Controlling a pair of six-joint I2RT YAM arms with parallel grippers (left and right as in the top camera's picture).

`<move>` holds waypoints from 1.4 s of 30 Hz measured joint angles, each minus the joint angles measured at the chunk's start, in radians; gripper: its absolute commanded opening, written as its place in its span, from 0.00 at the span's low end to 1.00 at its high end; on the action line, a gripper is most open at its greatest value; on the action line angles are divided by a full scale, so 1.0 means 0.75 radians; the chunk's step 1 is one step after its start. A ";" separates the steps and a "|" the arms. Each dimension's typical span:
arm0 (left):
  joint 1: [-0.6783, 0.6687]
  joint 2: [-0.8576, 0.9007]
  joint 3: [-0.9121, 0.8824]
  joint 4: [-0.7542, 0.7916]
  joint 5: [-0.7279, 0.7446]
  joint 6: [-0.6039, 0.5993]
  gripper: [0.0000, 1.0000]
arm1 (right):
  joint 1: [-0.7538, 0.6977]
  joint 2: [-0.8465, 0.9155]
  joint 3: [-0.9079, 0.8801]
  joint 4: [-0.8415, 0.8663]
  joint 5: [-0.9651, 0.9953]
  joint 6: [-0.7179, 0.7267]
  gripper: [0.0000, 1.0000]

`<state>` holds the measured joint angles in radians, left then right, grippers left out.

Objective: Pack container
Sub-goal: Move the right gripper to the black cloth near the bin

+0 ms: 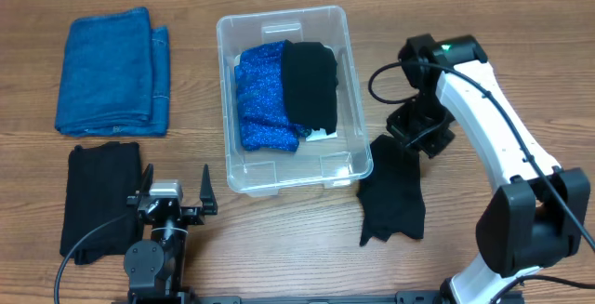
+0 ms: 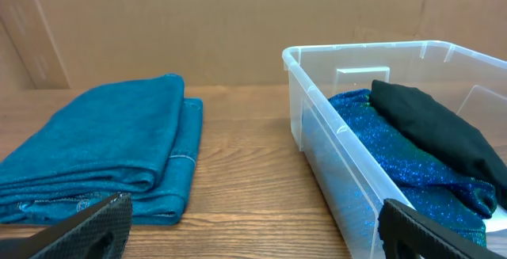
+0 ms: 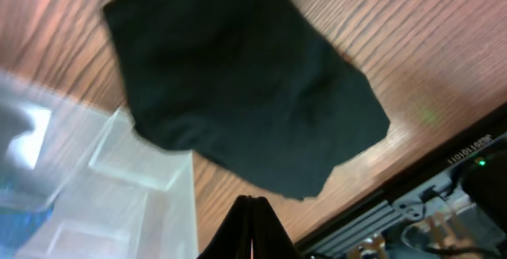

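Clear rectangular plastic bin (image 1: 297, 176): centre of wooden counter (image 1: 307, 239). My left pincer (image 1: 174, 191), bin's 7 o'clock: spread wide, empty. My right pincer (image 3: 250, 203), bin's 3 o'clock: clamped tight, nothing held, at edge of black cloth (image 1: 390, 192).

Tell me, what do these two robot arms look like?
The right arm has white shells, black joints, a small green light and a looping black cable. The left arm is black with a silvery block at the wrist; its fingers are black and tapered.
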<state>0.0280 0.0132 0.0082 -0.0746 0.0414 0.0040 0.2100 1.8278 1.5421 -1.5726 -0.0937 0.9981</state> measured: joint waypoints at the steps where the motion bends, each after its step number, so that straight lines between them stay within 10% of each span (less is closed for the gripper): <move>1: 0.000 0.000 0.000 0.001 0.000 0.001 1.00 | -0.009 0.000 -0.027 0.016 -0.004 0.002 0.04; 42: 0.000 0.000 0.000 0.001 0.000 0.000 1.00 | -0.087 0.000 -0.578 0.798 -0.191 0.030 0.08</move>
<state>0.0280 0.0132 0.0082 -0.0742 0.0414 0.0040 0.1444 1.8278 1.1084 -0.9741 -0.2367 1.0203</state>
